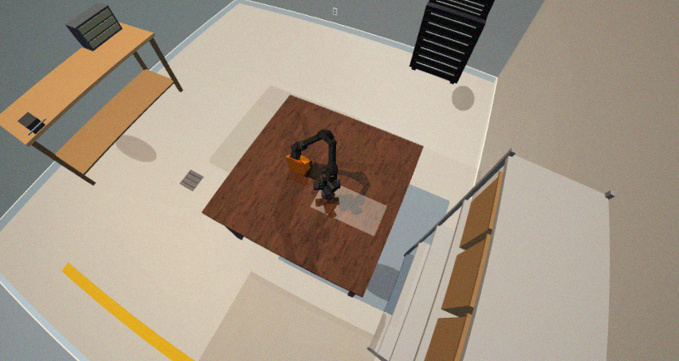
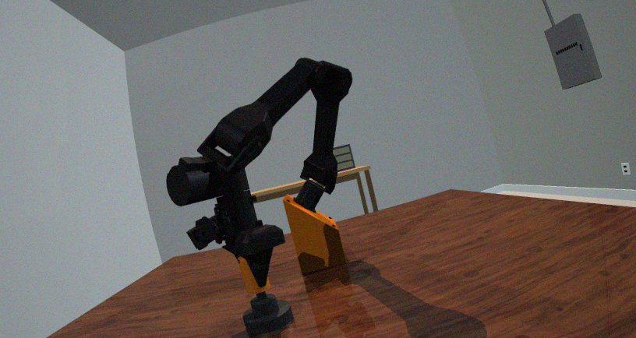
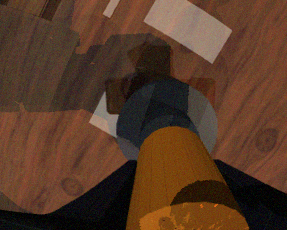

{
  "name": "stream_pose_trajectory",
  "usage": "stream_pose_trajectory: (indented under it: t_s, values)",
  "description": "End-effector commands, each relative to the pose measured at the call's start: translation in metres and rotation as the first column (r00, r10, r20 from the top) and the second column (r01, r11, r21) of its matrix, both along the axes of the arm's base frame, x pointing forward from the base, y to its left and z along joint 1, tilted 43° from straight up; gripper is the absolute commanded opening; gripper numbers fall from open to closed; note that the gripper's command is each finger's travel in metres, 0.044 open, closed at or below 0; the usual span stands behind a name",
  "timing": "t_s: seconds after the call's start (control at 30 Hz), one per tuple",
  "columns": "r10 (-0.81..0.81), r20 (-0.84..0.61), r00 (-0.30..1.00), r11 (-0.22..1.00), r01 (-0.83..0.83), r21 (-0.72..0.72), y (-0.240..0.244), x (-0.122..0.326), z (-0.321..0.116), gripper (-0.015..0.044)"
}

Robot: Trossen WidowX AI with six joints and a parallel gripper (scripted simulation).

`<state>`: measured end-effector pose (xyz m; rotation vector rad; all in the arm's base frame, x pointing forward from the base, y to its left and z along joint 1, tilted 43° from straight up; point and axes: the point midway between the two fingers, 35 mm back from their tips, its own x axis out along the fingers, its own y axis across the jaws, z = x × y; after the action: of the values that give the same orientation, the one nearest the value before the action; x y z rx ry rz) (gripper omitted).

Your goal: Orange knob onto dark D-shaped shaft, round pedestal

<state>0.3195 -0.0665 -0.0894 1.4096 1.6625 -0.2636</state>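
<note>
The orange knob (image 2: 253,279) (image 3: 172,162) is upright, tall and slightly tapered. My gripper (image 2: 259,276) (image 3: 173,167) is shut on it, one dark finger on each side in the wrist view. The knob's lower end is at the top of the dark shaft (image 2: 260,293). A short piece of shaft shows between the knob and the hub of the round pedestal (image 2: 266,321) (image 3: 204,115), so the knob is not down on the pedestal. The hole, its flat side and the shaft's flat side are hidden. In the top view the knob and pedestal are too small to tell.
The arm's orange base (image 1: 299,166) (image 2: 310,235) stands on the brown wooden table (image 1: 266,192) (image 2: 512,246), behind and to the right of the pedestal in the exterior view. Shadows, reflections and pale light patches lie on the table. The workbench and shelves stand away from the table.
</note>
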Motion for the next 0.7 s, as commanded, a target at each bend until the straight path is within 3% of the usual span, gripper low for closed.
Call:
stream_pose_trajectory:
  t_s: [0.0,0.67]
  values:
    - [-0.016,-0.014,1.000,1.000,0.016,0.000,0.0010,-0.0002,-0.0008,0.0000]
    - [-0.016,-0.014,1.000,1.000,0.016,0.000,0.0021,0.0007,-0.0014,0.0000]
